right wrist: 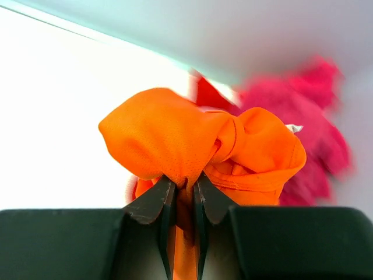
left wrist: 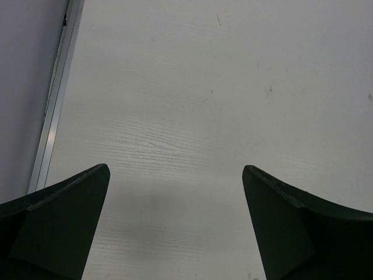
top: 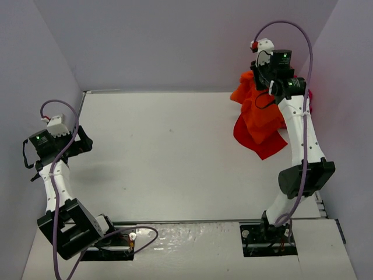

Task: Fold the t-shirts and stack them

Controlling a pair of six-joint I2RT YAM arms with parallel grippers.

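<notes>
My right gripper (right wrist: 184,181) is shut on a bunched fold of the orange-red t-shirt (right wrist: 198,140) and holds it at the far right of the table (top: 175,151). In the top view the orange-red shirt (top: 259,114) hangs crumpled beside the right gripper (top: 273,87), over a red shirt (top: 265,143) lying on the table. A magenta-pink shirt (right wrist: 309,128) lies behind it by the back wall, mostly hidden in the top view. My left gripper (left wrist: 176,181) is open and empty, low over bare table at the far left (top: 81,143).
Grey walls close in the table at the back and both sides. A metal strip (left wrist: 55,99) runs along the table's left edge. The right arm's purple cable (top: 306,64) loops above the shirts.
</notes>
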